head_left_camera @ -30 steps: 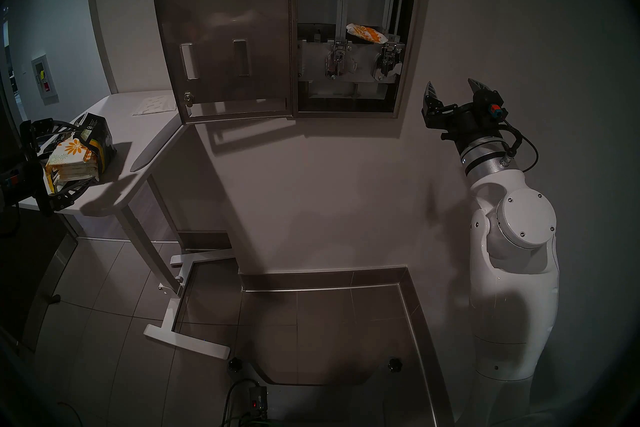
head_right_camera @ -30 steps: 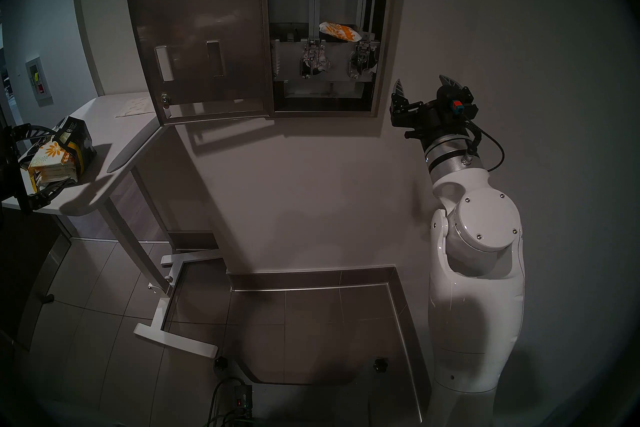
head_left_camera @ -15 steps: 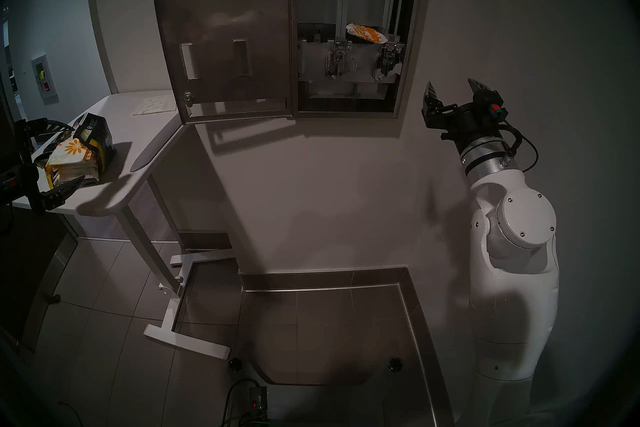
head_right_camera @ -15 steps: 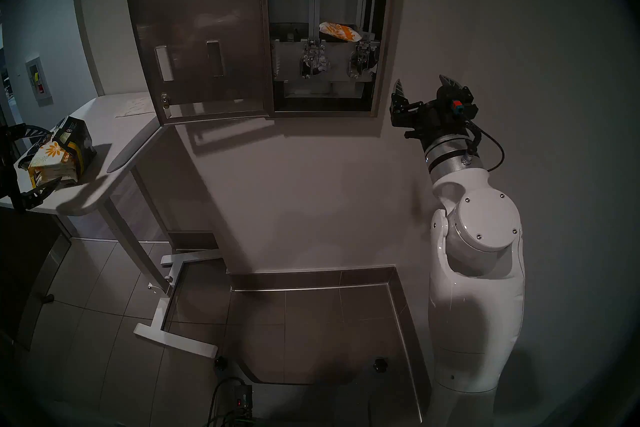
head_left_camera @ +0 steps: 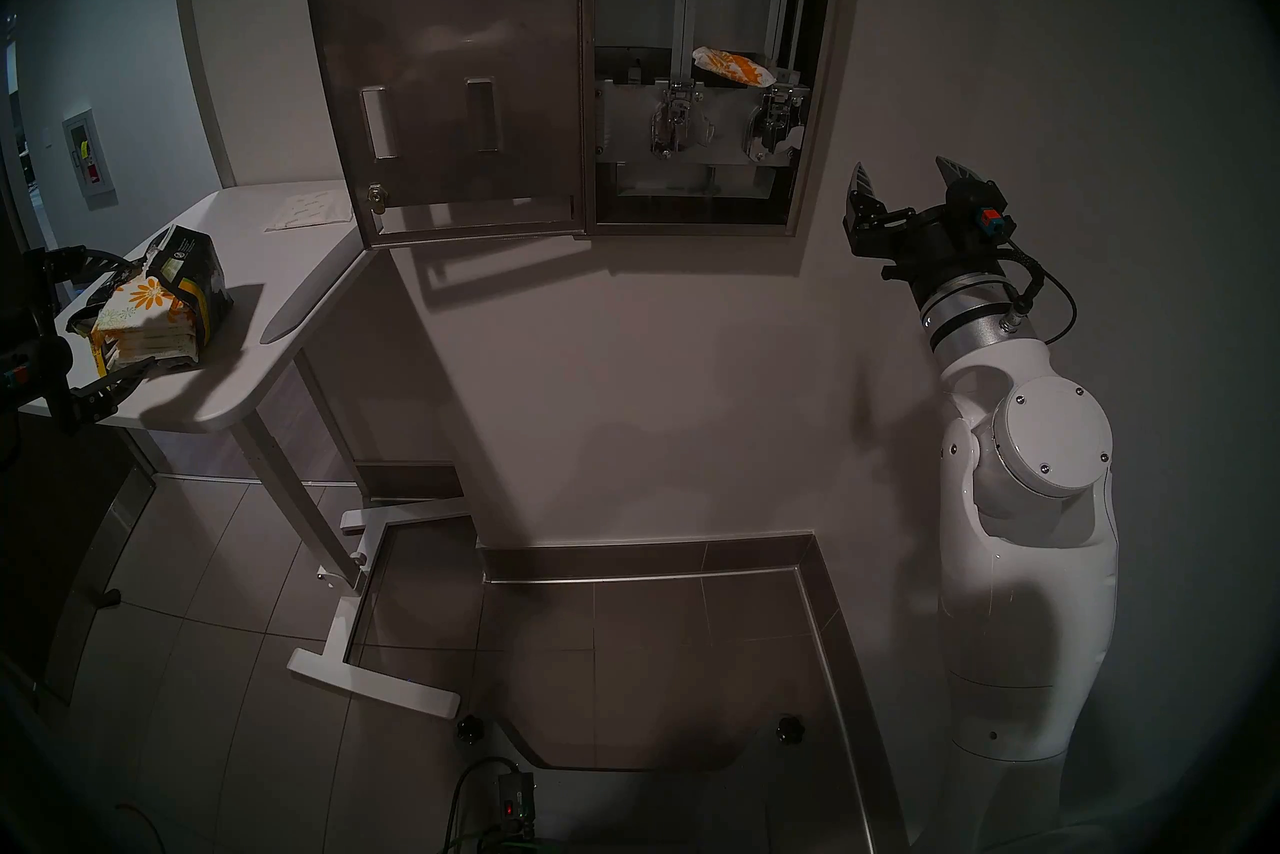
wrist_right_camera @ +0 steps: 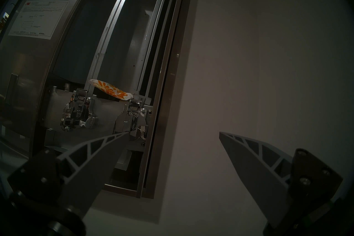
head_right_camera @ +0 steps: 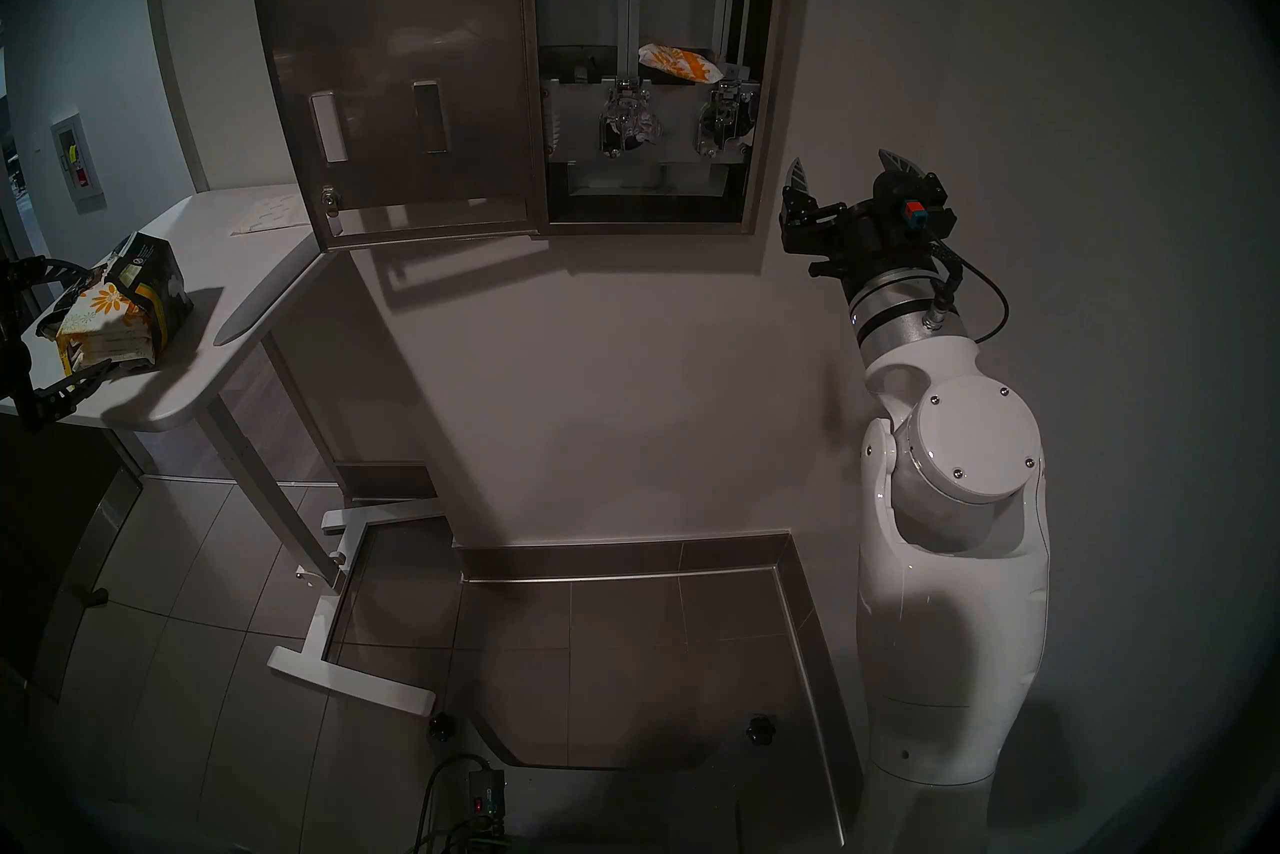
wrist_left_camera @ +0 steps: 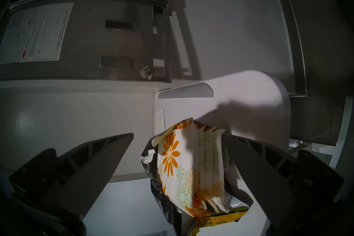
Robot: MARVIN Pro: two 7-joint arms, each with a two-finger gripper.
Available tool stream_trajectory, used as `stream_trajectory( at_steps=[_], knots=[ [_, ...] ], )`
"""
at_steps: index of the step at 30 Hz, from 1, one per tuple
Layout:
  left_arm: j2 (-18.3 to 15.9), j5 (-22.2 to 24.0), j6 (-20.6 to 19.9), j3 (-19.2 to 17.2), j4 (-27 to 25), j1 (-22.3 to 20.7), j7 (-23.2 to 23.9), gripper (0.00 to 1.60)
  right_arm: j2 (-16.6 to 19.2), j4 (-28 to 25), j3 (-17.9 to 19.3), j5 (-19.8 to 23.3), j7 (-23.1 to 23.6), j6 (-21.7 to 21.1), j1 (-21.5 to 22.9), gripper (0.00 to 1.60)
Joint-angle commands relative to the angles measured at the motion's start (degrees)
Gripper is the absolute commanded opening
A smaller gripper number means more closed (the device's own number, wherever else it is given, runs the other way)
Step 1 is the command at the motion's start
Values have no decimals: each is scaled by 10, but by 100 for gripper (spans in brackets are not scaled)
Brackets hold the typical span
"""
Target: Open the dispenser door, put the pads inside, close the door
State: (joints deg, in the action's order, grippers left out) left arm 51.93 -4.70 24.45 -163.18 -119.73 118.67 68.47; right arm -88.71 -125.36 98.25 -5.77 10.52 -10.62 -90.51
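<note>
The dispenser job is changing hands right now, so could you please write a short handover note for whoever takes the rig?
Left gripper: open, jaws either side of the stack of pads in the torn bag on the table; nothing gripped.
Right gripper: open, empty, beside the dispenser, clear of the wall.
Door: swung fully open.
Done: door opened; one pad lies tilted inside, above the levers.
Left: grip and load the remaining pads, then close the door.
</note>
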Motion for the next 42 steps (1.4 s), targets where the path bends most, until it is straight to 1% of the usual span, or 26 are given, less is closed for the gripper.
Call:
stream_trajectory(
  at_steps=[1,4,5,15,18,42],
  knots=[
    [10,-23,27,6,3,-15,-29,160,-1,-7,-1,1,0,2,5,160],
    [12,-29,32,8,5,-17,-34,160,-1,-7,-1,1,0,2,5,160],
    [18,-43,52,14,4,-27,-50,160,-1,-7,-1,1,-1,2,5,160],
    [20,-57,65,19,2,-33,-60,160,0,-7,-1,1,-1,2,4,160],
    [21,-61,78,21,-1,-36,-65,160,0,-7,-1,1,-1,2,4,160],
    [26,-68,85,23,-2,-43,-67,160,0,-7,-1,2,-1,1,4,160]
  ],
)
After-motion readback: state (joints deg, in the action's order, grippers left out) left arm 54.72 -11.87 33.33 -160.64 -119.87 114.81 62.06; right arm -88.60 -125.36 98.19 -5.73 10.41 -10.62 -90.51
